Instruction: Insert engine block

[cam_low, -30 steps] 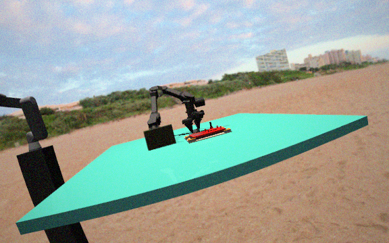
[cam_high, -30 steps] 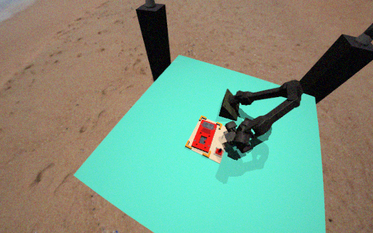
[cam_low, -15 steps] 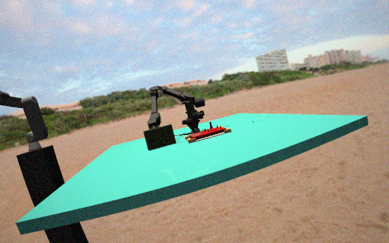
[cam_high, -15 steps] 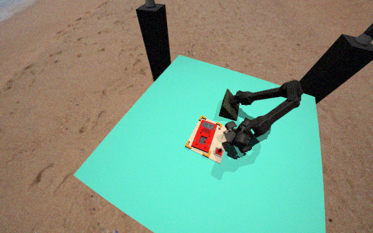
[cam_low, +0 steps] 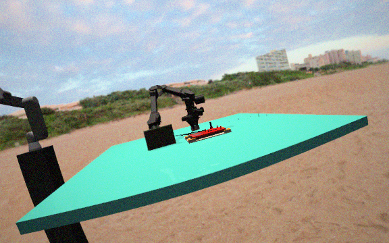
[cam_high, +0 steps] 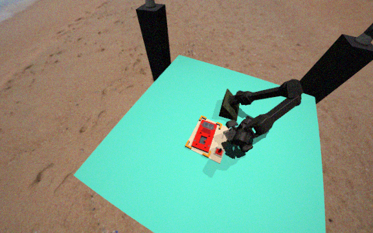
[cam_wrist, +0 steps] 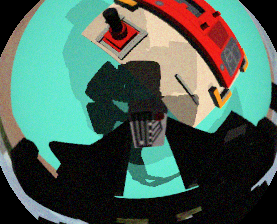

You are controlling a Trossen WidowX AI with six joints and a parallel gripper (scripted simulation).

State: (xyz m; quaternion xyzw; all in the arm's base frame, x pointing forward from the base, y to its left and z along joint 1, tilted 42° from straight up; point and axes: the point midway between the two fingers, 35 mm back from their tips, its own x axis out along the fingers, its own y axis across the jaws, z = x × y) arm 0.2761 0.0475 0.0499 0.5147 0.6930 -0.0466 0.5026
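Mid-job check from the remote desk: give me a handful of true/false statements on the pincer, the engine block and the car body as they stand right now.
1. The pincer is shut on the engine block. True.
2. The engine block already sits in the opening of the car body. False: the opening shows unfilled, and the block is at the pincer, off to the side of the body.
3. The car body lies on a beige board with orange corner brackets. True.
4. The small red base with a black upright post sits on top of the car body. False: it stands on the board beside the body.
5. The board rests on the sand. False: it rests on the turquoise table.
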